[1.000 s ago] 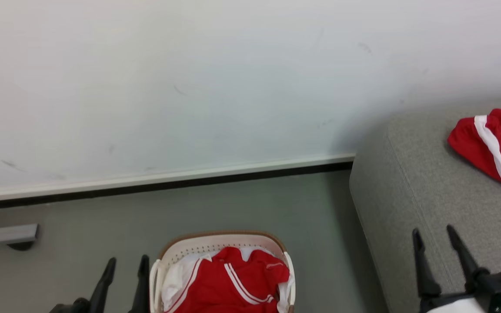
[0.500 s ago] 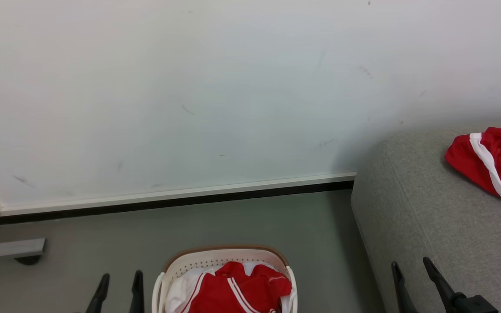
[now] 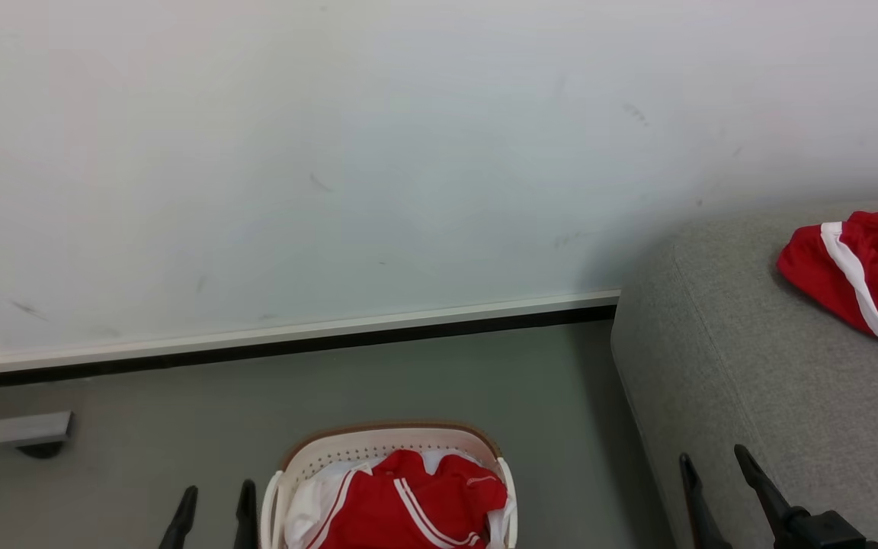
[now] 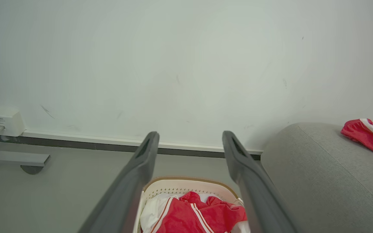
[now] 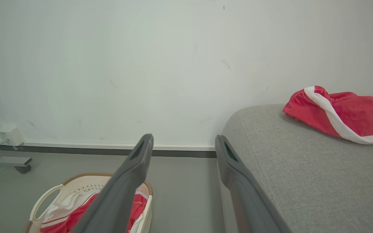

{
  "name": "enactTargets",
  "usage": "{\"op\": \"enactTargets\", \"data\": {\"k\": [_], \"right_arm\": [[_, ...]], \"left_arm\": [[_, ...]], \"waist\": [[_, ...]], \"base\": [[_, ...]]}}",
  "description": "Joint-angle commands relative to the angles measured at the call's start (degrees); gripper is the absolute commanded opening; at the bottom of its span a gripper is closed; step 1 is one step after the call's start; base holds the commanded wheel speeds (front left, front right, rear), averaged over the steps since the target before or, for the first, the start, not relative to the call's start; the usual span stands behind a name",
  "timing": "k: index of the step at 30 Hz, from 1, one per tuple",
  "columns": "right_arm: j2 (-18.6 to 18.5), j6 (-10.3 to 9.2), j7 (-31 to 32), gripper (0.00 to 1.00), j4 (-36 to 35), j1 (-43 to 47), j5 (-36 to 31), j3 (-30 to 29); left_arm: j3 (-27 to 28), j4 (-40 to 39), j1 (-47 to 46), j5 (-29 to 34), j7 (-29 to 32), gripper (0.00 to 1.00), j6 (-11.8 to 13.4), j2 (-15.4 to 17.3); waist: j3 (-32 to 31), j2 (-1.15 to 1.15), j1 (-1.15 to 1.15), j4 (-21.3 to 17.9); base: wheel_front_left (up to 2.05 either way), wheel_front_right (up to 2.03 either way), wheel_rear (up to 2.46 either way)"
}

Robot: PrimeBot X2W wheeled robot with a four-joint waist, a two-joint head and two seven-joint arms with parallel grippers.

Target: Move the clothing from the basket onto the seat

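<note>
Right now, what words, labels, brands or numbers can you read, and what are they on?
No text is legible.
Small dark print on the white wall box: too blurred to read.
Small white mark on the clothing in the basket: too small to read.

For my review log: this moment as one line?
left gripper open | right gripper open | one garment on seat | more clothing in basket

Plain indoor room; scuffed wall [image 3: 332, 152], grey sofa [image 3: 744, 358], laundry basket [image 3: 378, 444].
</note>
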Motion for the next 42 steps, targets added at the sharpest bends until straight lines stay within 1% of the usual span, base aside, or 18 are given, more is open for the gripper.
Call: {"op": "enactTargets", "data": {"k": [1,5,8,11,13,17,21,27,31,38,42], "right_arm": [[-0.1,-0.14,-0.2,1.00,-0.2,-0.8,0.2,0.1],[-0.1,-0.14,-0.2,1.00,-1.1,-2.0,-0.2,-0.3],[-0.1,-0.14,-0.2,1.00,-2.2,-3.0,-0.9,-1.2],[-0.1,-0.14,-0.2,1.00,-4.6,-5.5,-1.5,-2.6],[-0.1,-0.14,-0.2,1.00,-6.5,-7.2,-1.7,-3.8],[-0.1,-0.14,-0.2,1.00,-9.6,-10.5,-2.3,-6.2],[-0.1,-0.14,-0.2,1.00,-13.2,-13.6,-1.9,-7.4],[-0.1,-0.14,-0.2,1.00,-18.7,-15.7,-1.2,-8.3],[-0.1,-0.14,-0.2,1.00,-21.4,-15.7,-1.7,-9.0],[-0.1,-0.14,-0.2,1.00,-24.1,-15.1,-2.5,-10.2],[-0.1,-0.14,-0.2,1.00,-25.1,-14.9,-3.1,-10.3]], "left_arm": [[0.2,0.0,-0.1,-0.2,0.0,1.00,0.2,0.1],[-1.3,0.7,-1.5,0.2,0.0,1.00,-0.2,0.1],[-2.7,1.9,-3.7,1.5,0.0,1.00,-0.7,0.2],[-5.0,4.0,-8.8,3.1,0.0,1.00,-1.2,0.3],[-6.8,6.3,-13.2,4.0,0.0,1.00,-1.6,1.1],[-11.6,12.3,-22.9,5.0,0.1,1.00,-2.1,2.2],[-16.1,19.0,-32.2,4.8,2.3,1.00,-2.2,3.6],[-24.4,29.7,-43.6,1.1,6.4,1.00,-2.3,5.5],[-30.6,34.5,-49.5,-4.8,8.1,1.00,-2.2,5.6],[-40.7,39.1,-56.0,-14.9,8.4,1.00,-2.2,6.9],[-44.3,41.7,-58.8,-19.1,7.3,1.00,-2.2,8.1]], "waist": [[0.4,0.00,0.00,-0.3],[2.4,0.00,0.00,-1.4],[5.2,0.00,0.00,-2.7],[11.0,0.00,0.00,-4.1],[15.0,0.00,0.00,-5.1],[22.4,0.00,0.00,-7.0],[29.4,0.00,0.00,-9.1],[38.1,0.00,0.00,-11.0],[42.4,0.00,0.00,-10.8],[46.1,0.00,0.00,-9.2],[47.0,0.00,0.00,-8.6]], "base": [[0.00,0.00,0.00],[0.00,0.00,0.00],[0.00,0.00,0.00],[0.00,0.00,0.00],[0.00,0.00,0.00],[0.00,0.00,0.00],[0.00,0.00,0.00],[0.00,0.00,0.00],[0.00,0.00,0.00],[0.00,0.00,0.00],[0.00,0.00,0.00]]}}
